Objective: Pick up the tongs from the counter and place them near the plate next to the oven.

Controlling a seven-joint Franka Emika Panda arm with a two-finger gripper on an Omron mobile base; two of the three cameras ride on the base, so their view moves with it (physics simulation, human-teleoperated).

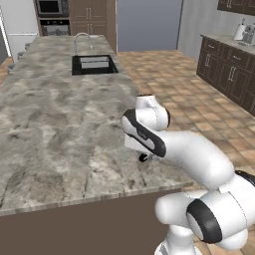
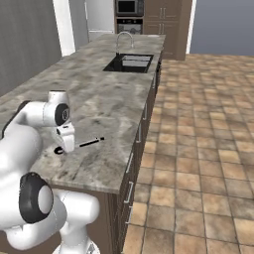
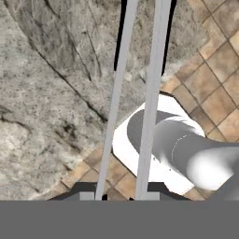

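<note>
Grasping is judged to be the step in hand. The tongs are seen in the right base view lying flat on the marbled surface, near its front corner on the floor side, with one black end pointing toward the edge and the other end showing to the left of the white wrist, which hides the middle. The hand is set low over that hidden middle, and its fingers are closed together. In the hand view two pale metal strips run from the fingertips up the picture with dark ends at the top, over the surface and the tiled floor; these are taken to be the two arms of the tongs, so the hand is judged to be clamped on them. Whether the tongs are already raised off the surface cannot be told from these pictures.

The next move is judged to call for a straight lift, enough to clear the surface, with the long thin utensil kept level so that it is not levered out of the grip. A carry toward the far end of the room would then be needed, where an oven is seen in the dark cabinetry beyond the sink and faucet. No plate can be made out, so the spot for the release remains to be found.

No brand, label or readable writing is visible.
</note>
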